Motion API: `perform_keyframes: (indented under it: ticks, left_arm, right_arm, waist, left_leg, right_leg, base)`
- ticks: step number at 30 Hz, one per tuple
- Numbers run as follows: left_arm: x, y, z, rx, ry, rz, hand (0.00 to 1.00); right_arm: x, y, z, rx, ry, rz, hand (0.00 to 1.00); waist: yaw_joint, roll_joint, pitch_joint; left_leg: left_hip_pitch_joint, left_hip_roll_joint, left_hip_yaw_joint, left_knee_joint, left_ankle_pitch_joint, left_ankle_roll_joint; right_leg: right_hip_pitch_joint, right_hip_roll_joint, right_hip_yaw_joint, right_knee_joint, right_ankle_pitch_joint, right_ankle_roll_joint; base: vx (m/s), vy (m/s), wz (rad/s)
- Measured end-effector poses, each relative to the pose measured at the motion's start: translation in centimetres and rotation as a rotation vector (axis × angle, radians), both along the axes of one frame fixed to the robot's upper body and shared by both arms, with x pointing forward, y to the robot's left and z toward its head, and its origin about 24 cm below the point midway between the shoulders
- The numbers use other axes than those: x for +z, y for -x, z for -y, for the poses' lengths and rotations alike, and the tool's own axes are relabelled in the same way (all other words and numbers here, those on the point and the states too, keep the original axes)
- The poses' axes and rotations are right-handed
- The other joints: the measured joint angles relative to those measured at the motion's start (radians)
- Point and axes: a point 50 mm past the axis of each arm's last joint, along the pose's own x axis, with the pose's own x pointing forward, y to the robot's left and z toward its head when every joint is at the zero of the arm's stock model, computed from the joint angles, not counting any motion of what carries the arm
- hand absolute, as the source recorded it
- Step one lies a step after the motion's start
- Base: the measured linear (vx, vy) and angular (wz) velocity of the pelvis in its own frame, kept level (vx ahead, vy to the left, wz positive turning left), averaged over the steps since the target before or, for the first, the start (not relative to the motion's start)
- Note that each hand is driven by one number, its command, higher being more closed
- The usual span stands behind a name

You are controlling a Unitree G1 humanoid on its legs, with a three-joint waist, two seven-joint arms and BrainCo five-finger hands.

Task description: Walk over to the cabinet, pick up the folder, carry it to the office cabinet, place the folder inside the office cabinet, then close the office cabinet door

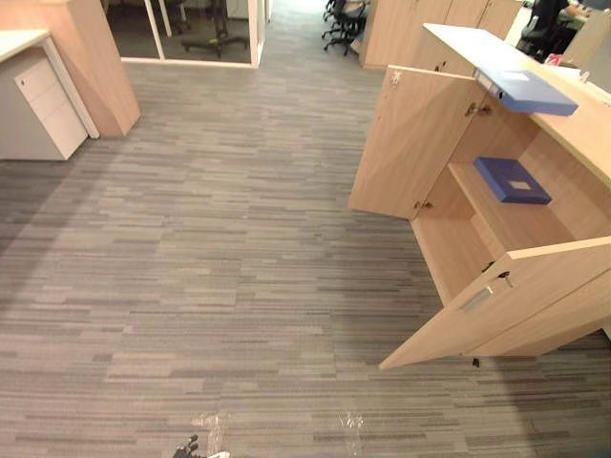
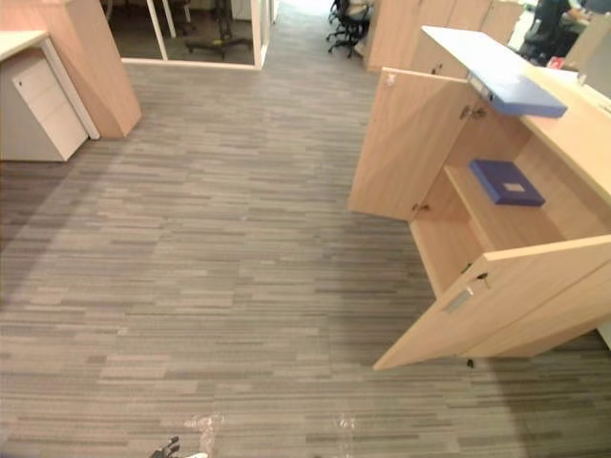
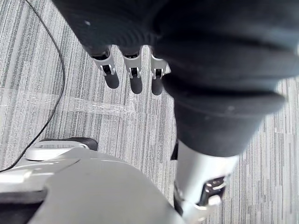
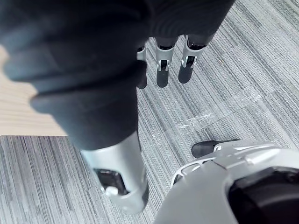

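grey striped carpet [image 1: 210, 248] covers the floor. on the robot's right stands the office cabinet [image 1: 578, 134], light wood, with its 2 doors swung wide: the far door [image 1: 410, 143] and the near door [image 1: 506, 301], which carries a small metal handle [image 1: 477, 299]. well apart, at the far left, a white drawer unit [image 1: 38, 105] sits beside a wooden partition [image 1: 95, 57].

there are 2 folders. a light blue folder [image 1: 525, 88] lies flat on the cabinet's top, above the far door. a dark blue folder [image 1: 512, 179] lies flat on the shelf [image 1: 535, 229] inside. i cannot tell for certain which is the task's own; the one on top looks the likelier to be fetched, as it is not yet inside.

the left hand [image 3: 133, 77] hangs over the carpet with its fingers straight and slack, holding nothing. the right hand [image 4: 163, 70] hangs the same way, empty.

judging by empty hands and the carpet between robot and cabinet, the walk-over is the step in hand and no pickup has begun. the next move calls for stepping in toward the right, keeping clear of the near door's jutting edge, then raising a hand to the light blue folder on top.
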Motion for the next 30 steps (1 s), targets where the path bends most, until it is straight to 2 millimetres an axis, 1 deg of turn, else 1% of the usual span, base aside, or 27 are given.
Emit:
perform_keyframes:
  ticks: [1,2,3,4,5,7,8,9,10,11,12,13,14,15,16,17,18,19,20,21,22,23,24,25,26,28,30]
  left_arm:
    - [0.2,0.1,-0.1,0.020,-0.005,0.018,0.00]
    - [0.3,0.3,-0.3,0.051,-0.007,0.029,0.00]
    - [0.6,0.0,-0.4,0.080,-0.009,0.053,0.00]
    - [0.8,-0.2,-0.3,0.118,-0.010,0.081,0.00]
    - [0.8,-0.1,-0.3,0.148,-0.006,0.087,0.00]
    - [0.8,0.1,-0.2,0.223,0.020,0.103,0.00]
    - [0.8,0.2,-0.3,0.252,0.032,0.107,0.00]
    - [0.8,0.3,-0.5,0.277,0.036,0.111,0.00]
    - [0.8,0.4,-0.5,0.290,0.038,0.111,0.00]
    - [0.7,0.6,-0.3,0.306,0.044,0.107,0.00]
    - [0.8,0.6,-0.7,0.304,0.031,0.109,0.00]
    - [0.9,0.5,-0.9,0.302,0.026,0.112,0.00]
    - [0.9,0.2,-0.9,0.292,0.021,0.113,0.00]
    - [0.8,0.1,-1.0,0.281,0.016,0.109,0.00]
    - [0.8,0.2,-1.1,0.271,0.009,0.104,0.00]
    - [0.8,0.3,-1.0,0.269,0.009,0.100,0.00]
    - [0.7,0.4,-1.0,0.266,0.007,0.092,0.00]
    - [0.5,0.9,-0.9,0.264,0.010,0.070,0.00]
    - [0.3,1.0,-0.7,0.255,0.014,0.060,0.00]
    - [0.4,0.8,-0.6,0.243,0.015,0.062,0.00]
    - [0.4,0.1,-0.4,0.210,0.018,0.074,0.00]
    - [0.5,-0.5,-0.1,0.175,0.016,0.082,0.00]
    - [0.4,-0.7,0.0,0.150,0.008,0.080,0.00]
    - [0.4,-1.0,0.0,0.106,-0.004,0.070,0.00]
    - [0.4,-1.6,0.1,0.079,-0.009,0.071,0.00]
    - [0.5,-3.1,1.1,0.027,0.010,0.096,0.00]
    - [0.4,-3.8,2.2,-0.004,0.036,0.109,0.00]
  right_arm:
    - [0.0,0.0,0.2,0.001,0.005,0.002,0.00]
    - [0.1,-0.3,-0.1,0.014,0.003,0.009,0.00]
    - [0.1,-0.5,-0.1,0.024,0.004,0.013,0.00]
    - [0.1,-0.5,-0.1,0.042,0.010,0.008,0.00]
    - [0.1,-0.5,-0.1,0.041,0.014,0.006,0.00]
    - [0.1,-0.7,0.0,0.040,0.015,0.009,0.00]
    - [0.1,-0.9,0.0,0.042,0.015,0.013,0.00]
    - [0.1,-1.2,-0.1,0.044,0.014,0.019,0.00]
    - [0.1,-1.1,-0.1,0.043,0.013,0.016,0.00]
    - [0.0,-0.7,-0.1,0.033,0.008,-0.002,0.00]
    - [-0.1,-0.7,-0.5,0.019,-0.002,-0.002,0.00]
    - [-0.1,-0.9,-0.7,0.015,-0.008,0.001,0.00]
    - [-0.1,-1.2,-0.7,-0.002,-0.010,0.014,0.00]
    - [-0.1,-1.1,-0.8,-0.017,-0.014,0.015,0.00]
    - [-0.1,-0.9,-0.7,-0.037,-0.016,0.010,0.00]
    - [-0.2,-0.8,-0.5,-0.063,-0.016,0.005,0.00]
    - [-0.1,-0.7,-0.4,-0.073,-0.015,0.004,0.00]
    - [-0.1,-0.6,0.0,-0.096,-0.012,0.006,0.00]
    - [0.1,-1.0,0.4,-0.104,-0.001,0.028,0.00]
    - [0.2,-1.2,0.6,-0.101,0.006,0.036,0.00]
    - [0.4,-1.5,1.1,-0.094,0.025,0.047,0.00]
    - [0.5,-1.6,1.4,-0.081,0.035,0.048,0.00]
    - [0.5,-1.8,1.3,-0.067,0.036,0.052,0.00]
    - [0.5,-2.2,1.0,-0.044,0.033,0.067,0.00]
    - [0.6,-2.8,1.0,-0.034,0.036,0.087,0.00]
    - [1.0,-3.9,1.2,-0.001,0.047,0.121,0.00]
    - [1.0,-4.5,1.0,0.017,0.045,0.134,0.00]
  waist:
    - [0.003,0.001,0.005]
    - [0.008,0.001,0.013]
    - [0.005,-0.001,0.025]
    - [0.009,-0.012,0.034]
    - [0.012,-0.015,0.037]
    - [0.018,-0.021,0.032]
    - [0.017,-0.021,0.034]
    - [0.019,-0.022,0.036]
    - [0.018,-0.021,0.036]
    - [0.019,-0.023,0.035]
    - [0.024,-0.034,0.035]
    - [0.023,-0.043,0.031]
    - [0.021,-0.047,0.027]
    - [0.022,-0.047,0.027]
    - [0.025,-0.049,0.016]
    - [0.026,-0.051,0.007]
    - [0.028,-0.050,0.004]
    - [0.017,-0.043,-0.006]
    - [-0.002,-0.033,-0.014]
    - [-0.013,-0.032,-0.014]
    - [-0.024,-0.026,-0.011]
    - [-0.025,-0.016,-0.007]
    - [-0.025,-0.013,-0.006]
    - [-0.029,-0.011,-0.005]
    - [-0.031,-0.008,0.004]
    - [-0.039,0.012,0.023]
    - [-0.044,0.008,0.051]
  left_leg:
    - [-0.027,0.033,0.021,0.080,-0.047,-0.038]
    - [-0.057,0.057,0.051,0.180,-0.051,-0.058]
    - [-0.136,0.076,0.077,0.335,-0.028,-0.047]
    - [-0.214,0.096,0.111,0.488,-0.034,-0.012]
    - [-0.252,0.096,0.122,0.510,-0.056,0.010]
    - [-0.309,0.093,0.125,0.404,-0.051,0.006]
    - [-0.331,0.092,0.115,0.262,-0.028,-0.004]
    - [-0.341,0.091,0.094,0.100,0.033,-0.006]
    - [-0.337,0.092,0.085,0.008,0.071,-0.010]
    - [-0.311,0.087,0.089,-0.080,0.206,-0.038]
    - [-0.308,0.057,0.114,-0.058,0.263,-0.025]
    - [-0.319,0.045,0.116,-0.026,0.255,-0.016]
    - [-0.341,0.034,0.118,0.052,0.218,0.028]
    - [-0.341,0.030,0.131,0.084,0.187,0.043]
    - [-0.326,0.017,0.170,0.120,0.137,0.060]
    - [-0.274,-0.011,0.217,0.112,0.103,0.080]
    - [-0.239,-0.032,0.237,0.094,0.097,0.095]
    - [-0.162,-0.079,0.271,0.041,0.085,0.116]
    - [-0.097,-0.118,0.285,-0.006,0.075,0.140]
    - [-0.065,-0.135,0.285,-0.031,0.075,0.145]
    - [0.009,-0.161,0.281,-0.100,0.081,0.156]
    - [0.081,-0.167,0.281,-0.154,0.084,0.159]
    - [0.110,-0.165,0.283,-0.170,0.084,0.160]
    - [0.148,-0.157,0.291,-0.195,0.084,0.159]
    - [0.168,-0.149,0.296,-0.204,0.084,0.159]
    - [0.197,-0.116,0.327,-0.215,0.080,0.152]
    - [0.247,-0.107,0.354,-0.235,0.077,0.145]
  right_leg:
    - [-0.005,0.009,0.001,0.030,-0.026,-0.009]
    - [0.003,0.011,0.002,0.042,-0.039,-0.013]
    - [0.014,0.002,0.002,0.059,-0.053,-0.015]
    - [0.040,-0.017,0.001,0.065,-0.062,-0.011]
    - [0.060,-0.041,0.002,0.065,-0.065,-0.007]
    - [0.077,-0.086,0.006,0.053,-0.072,0.017]
    - [0.098,-0.109,0.009,0.032,-0.073,0.044]
    - [0.117,-0.135,0.013,0.014,-0.076,0.072]
    - [0.127,-0.146,0.016,0.006,-0.078,0.091]
    - [0.149,-0.176,0.025,-0.010,-0.089,0.127]
    - [0.166,-0.214,0.028,-0.024,-0.089,0.131]
    - [0.168,-0.228,0.029,-0.021,-0.078,0.125]
    - [0.163,-0.252,0.031,-0.006,-0.049,0.126]
    - [0.161,-0.269,0.033,0.009,-0.035,0.131]
    - [0.140,-0.315,0.043,0.067,-0.020,0.128]
    - [0.099,-0.378,0.062,0.178,-0.005,0.117]
    - [0.075,-0.417,0.065,0.254,0.007,0.101]
    - [0.016,-0.497,0.063,0.421,0.056,0.032]
    - [-0.051,-0.575,0.041,0.634,0.108,-0.064]
    - [-0.081,-0.612,0.015,0.744,0.114,-0.101]
    - [-0.112,-0.657,-0.066,0.923,0.096,-0.158]
    - [-0.127,-0.658,-0.148,1.016,0.065,-0.162]
    - [-0.136,-0.645,-0.181,1.037,0.032,-0.142]
    - [-0.162,-0.601,-0.224,1.047,-0.048,-0.098]
    - [-0.189,-0.560,-0.249,1.029,-0.102,-0.073]
    - [-0.260,-0.462,-0.330,0.907,-0.173,-0.013]
    - [-0.272,-0.410,-0.432,0.746,-0.174,-0.011]
  base:
    - [0.04,0.012,0.04]
    - [0.08,0.030,0.07]
    - [0.14,0.047,0.08]
    - [0.21,0.077,0.07]
    - [0.19,0.082,0.00]
    - [0.21,0.168,-0.09]
    - [0.36,0.315,-0.14]
    - [0.36,0.312,-0.13]
    - [0.39,0.363,-0.21]
    - [0.42,0.399,-0.32]
    - [0.42,0.399,-0.36]
    - [0.44,0.379,-0.45]
    - [0.34,0.292,-0.36]
    - [0.42,0.360,-0.53]
    - [0.42,0.368,-0.69]
    - [0.42,0.363,-0.74]
    - [0.49,0.443,-0.65]
    - [0.48,0.422,-0.35]
    - [0.47,0.401,-0.17]
    - [0.37,0.269,0.05]
    - [0.34,0.201,0.01]
    - [0.33,0.169,-0.10]
    - [0.29,0.107,-0.32]
    - [0.22,0.050,-0.35]
    - [0.24,0.009,-0.41]
    - [0.20,-0.059,-0.42]
    - [0.18,-0.096,-0.45]
